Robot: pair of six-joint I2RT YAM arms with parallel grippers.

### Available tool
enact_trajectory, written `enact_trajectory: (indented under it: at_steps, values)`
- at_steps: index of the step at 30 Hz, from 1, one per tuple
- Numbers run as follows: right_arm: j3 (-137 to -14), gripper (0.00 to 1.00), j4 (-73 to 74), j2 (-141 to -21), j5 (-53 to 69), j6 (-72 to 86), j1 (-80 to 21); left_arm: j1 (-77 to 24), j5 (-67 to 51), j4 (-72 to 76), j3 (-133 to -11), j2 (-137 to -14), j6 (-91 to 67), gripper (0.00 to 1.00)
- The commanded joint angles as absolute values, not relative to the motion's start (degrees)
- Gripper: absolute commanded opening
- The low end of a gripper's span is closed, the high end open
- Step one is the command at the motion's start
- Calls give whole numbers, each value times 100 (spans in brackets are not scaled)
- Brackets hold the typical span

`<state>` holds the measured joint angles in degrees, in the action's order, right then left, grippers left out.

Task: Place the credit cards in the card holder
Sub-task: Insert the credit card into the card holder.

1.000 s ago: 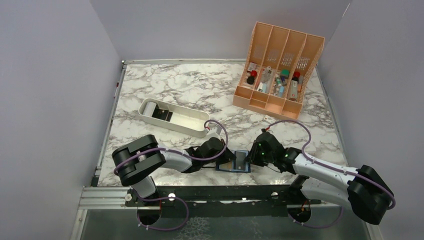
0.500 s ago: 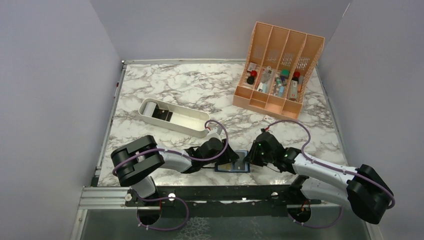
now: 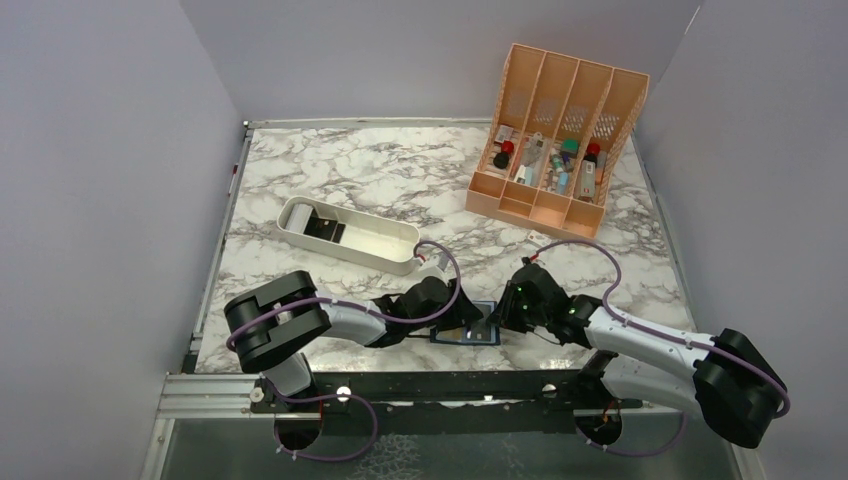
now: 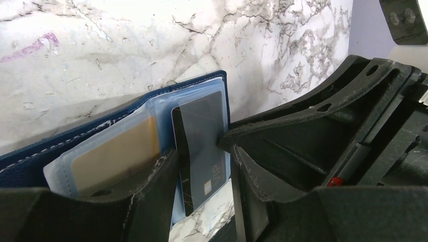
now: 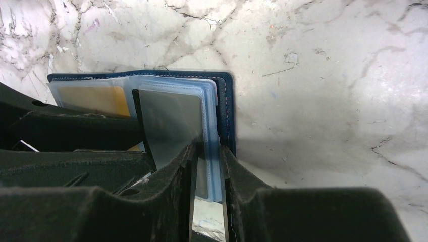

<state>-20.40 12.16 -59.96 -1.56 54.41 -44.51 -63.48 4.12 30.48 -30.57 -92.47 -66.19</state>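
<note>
On marble table, left pincer spread around dark card, right pincer pinching card holder sleeves.

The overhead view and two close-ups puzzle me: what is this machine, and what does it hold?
It is a robot: a left arm and right arm bolted to a marble table. A fixed camera shoots the overhead view; each close-up comes from a wrist camera. On the table: a white tray, an orange organizer and an open navy card holder with a gold card inside. The right tool pinches the holder's clear sleeves; the left tool stands open around a dark card.
</note>
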Motion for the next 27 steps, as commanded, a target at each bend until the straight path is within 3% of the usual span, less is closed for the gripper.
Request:
enact_trajectory:
  at_steps: [1,27]
  values:
    - [-1887,28,1538,-6203,-103,5380,-4474,-6460,226,3076,-3234,-9331,-6618,45]
    - [-2108,30,1875,-5824,-211,5352,-4474,-6441,644,1789,-3612,-8986,-6175,52]
